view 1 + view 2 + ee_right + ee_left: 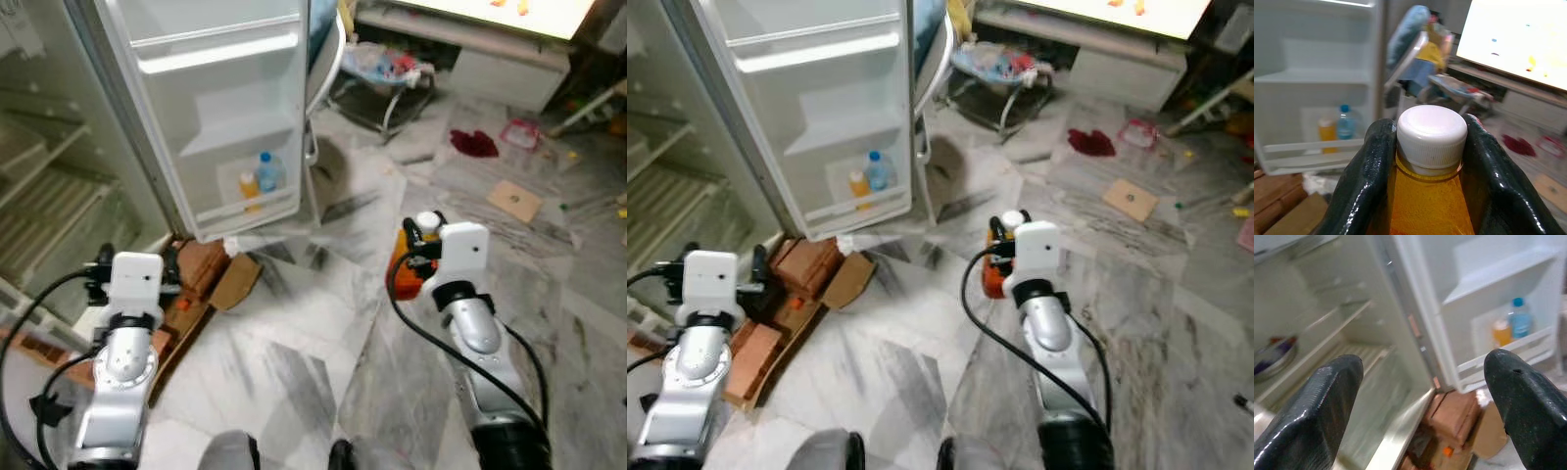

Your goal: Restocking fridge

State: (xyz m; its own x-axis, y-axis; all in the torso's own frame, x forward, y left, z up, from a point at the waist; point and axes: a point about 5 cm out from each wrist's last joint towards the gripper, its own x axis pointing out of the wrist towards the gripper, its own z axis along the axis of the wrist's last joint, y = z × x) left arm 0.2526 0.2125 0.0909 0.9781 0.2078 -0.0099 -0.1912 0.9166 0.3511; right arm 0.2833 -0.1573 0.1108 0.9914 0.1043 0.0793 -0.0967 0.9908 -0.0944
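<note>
Orange bottle (1427, 196) w/ white cap is clamped at the neck by the right gripper (1425, 161), carried upright in front of the open fridge door (220, 108) & off to its right, so this looks like the carry step. Next move prob. needs the right arm swung toward the door's bottom shelf (250, 208), setting the bottle beside the small orange bottle (250, 185) & blue-capped water bottle (267, 170) already there. Left gripper (1420, 396) is raised toward the fridge, fingers spread wide, holding nothing.
</note>
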